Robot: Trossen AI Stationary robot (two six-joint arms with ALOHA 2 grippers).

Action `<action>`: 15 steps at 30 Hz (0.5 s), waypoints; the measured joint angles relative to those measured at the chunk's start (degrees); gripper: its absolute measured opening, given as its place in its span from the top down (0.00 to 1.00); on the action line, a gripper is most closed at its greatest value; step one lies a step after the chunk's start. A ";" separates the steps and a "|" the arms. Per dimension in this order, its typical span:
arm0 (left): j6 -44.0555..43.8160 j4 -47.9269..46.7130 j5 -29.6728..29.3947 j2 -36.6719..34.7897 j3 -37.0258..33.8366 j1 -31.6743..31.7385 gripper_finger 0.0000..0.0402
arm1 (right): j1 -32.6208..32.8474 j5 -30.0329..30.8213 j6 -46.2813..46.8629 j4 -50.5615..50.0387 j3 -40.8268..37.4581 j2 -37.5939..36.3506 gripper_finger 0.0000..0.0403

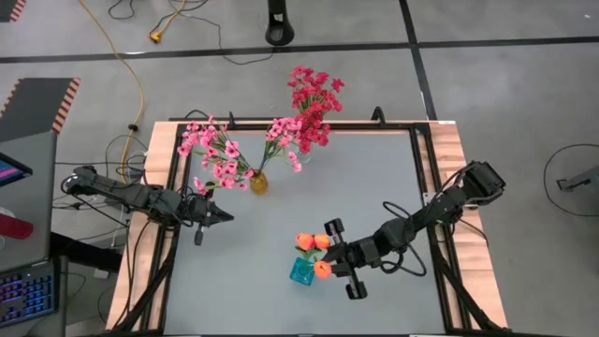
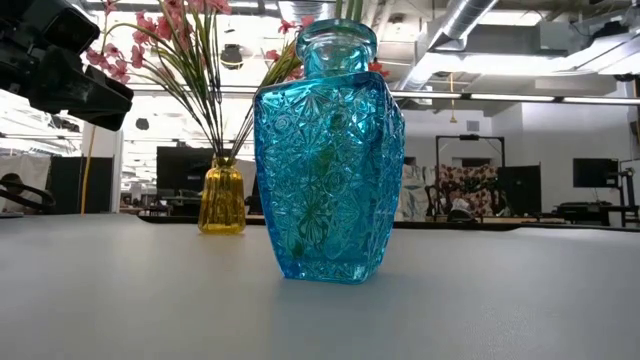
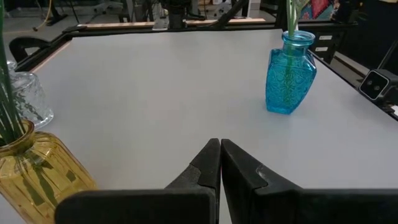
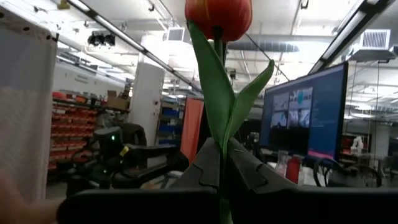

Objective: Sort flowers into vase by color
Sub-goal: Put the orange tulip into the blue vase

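My right gripper (image 1: 329, 266) is beside the blue cut-glass vase (image 1: 302, 272), which stands on its base near the table's near edge. It is shut on an orange tulip (image 1: 322, 270). Two more orange tulip buds (image 1: 314, 241) show over the vase, and green stems show inside it (image 2: 318, 190). My left gripper (image 1: 217, 215) is shut and holds nothing, hovering near the yellow vase (image 1: 258, 183) that holds pink sprays (image 1: 213, 150). Dark-red sprays (image 1: 312, 98) stand at the far edge. My right gripper pinches the tulip's green stem (image 4: 222, 155) between its two fingers, just under the leaves. The fingers come level from the table's right and lie across the stem. The bud (image 4: 218, 15) stands upright above the fingers. The gripper hides the stem's lower end.
A clear glass vase (image 3: 25, 98) stands beside the yellow vase (image 3: 34, 171). A raised black frame (image 1: 426, 178) runs around the grey table top. Bare table lies between the blue vase (image 3: 289, 74) and the far vases. A dark arm part (image 2: 60, 55) hangs at the low view's upper left.
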 joint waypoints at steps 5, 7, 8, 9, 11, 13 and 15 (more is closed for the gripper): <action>-0.01 0.00 0.00 -0.01 0.00 -0.01 1.00 | -0.36 0.05 0.01 -1.31 0.00 0.00 0.92; 0.00 0.00 0.00 -0.02 0.00 -0.01 1.00 | -0.66 0.07 0.04 -1.95 0.00 0.00 0.92; -0.01 0.00 0.00 -0.01 0.00 -0.01 1.00 | -0.69 0.10 0.05 -2.48 0.02 0.00 0.91; 0.00 0.00 0.00 -0.02 0.00 -0.01 1.00 | -0.71 0.13 0.05 -2.89 0.02 0.00 0.90; 0.00 0.00 0.00 -0.02 0.00 -0.01 1.00 | -0.88 0.15 0.11 -3.52 0.02 0.00 0.89; 0.00 0.00 0.00 -0.02 0.00 0.00 1.00 | -1.03 0.17 0.16 -4.21 0.02 -0.02 0.87; -0.01 0.00 0.00 -0.01 0.00 -0.02 1.00 | -1.03 0.85 0.20 -4.46 0.02 -0.02 0.86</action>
